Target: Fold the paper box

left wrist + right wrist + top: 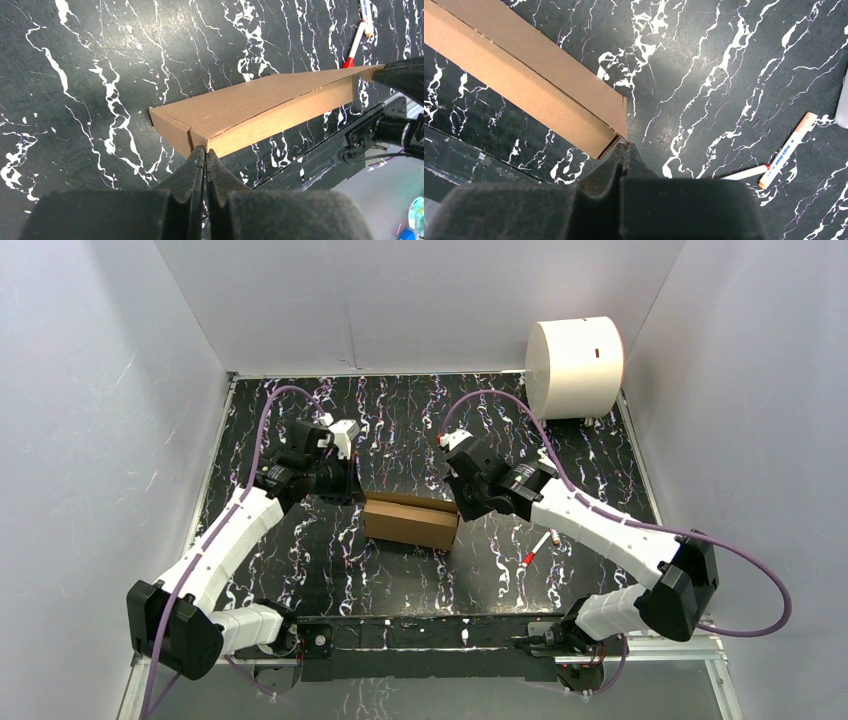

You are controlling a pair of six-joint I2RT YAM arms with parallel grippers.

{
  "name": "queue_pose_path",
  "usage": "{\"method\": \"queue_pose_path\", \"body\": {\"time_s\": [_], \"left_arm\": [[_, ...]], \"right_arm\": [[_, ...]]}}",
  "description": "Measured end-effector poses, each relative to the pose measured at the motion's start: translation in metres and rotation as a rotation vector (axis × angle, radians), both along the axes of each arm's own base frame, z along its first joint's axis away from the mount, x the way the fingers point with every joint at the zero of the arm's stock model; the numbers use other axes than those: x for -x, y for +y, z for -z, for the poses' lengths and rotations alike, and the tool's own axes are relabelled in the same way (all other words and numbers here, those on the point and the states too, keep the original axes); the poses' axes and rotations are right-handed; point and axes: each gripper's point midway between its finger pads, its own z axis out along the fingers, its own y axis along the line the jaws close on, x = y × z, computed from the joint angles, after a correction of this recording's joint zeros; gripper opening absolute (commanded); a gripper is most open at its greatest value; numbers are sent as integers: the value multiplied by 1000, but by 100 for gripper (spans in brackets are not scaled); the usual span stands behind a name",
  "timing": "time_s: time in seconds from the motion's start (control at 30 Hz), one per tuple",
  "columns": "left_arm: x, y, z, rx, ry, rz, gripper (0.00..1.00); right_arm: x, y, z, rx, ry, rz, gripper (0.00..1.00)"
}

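Plainly, the paper box (411, 522) lay near the middle of the bench (400, 425), standing as a long, shallow brown shell with its length running from 9 to 3 o'clock in the overhead view. The left tool (354, 494) sat at the box's 9 o'clock end and the right tool (458, 506) at its 3 o'clock end. The two arms thus bracketed the box, most likely to stop it sliding while the end panels were worked. Seen from the left wrist, the left tool (205, 151) had its jaws pressed together, the tips meeting right at the near corner where a side wall joined the end wall. No cardboard showed between them, so it read as a closed point set against the seam rather than a pinch, though a thin edge caught there could not be ruled out. Seen from the right wrist, the right tool (624, 146) was likewise closed to a narrow point, touching or just short of the box's end corner, where an inner flap looked not yet tucked. Closed tips suited nudging a flap inward better than spread ones, by my judgement. Two marker pens (538, 546) lay at 4 o'clock of the box, apart from it. A white cylinder (574, 367) stood at the bench's far 1 o'clock corner, and neither was involved.
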Motion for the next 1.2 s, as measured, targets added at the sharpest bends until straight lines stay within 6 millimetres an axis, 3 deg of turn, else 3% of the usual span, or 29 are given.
{"method": "queue_pose_path", "body": {"time_s": [0.63,1.2], "left_arm": [[0,7,13,25,-20,-139,0],[7,4,12,51,-27,-151,0]], "right_arm": [[-9,14,1,-6,-8,201,0],[-18,13,0,-19,-13,341,2]]}}
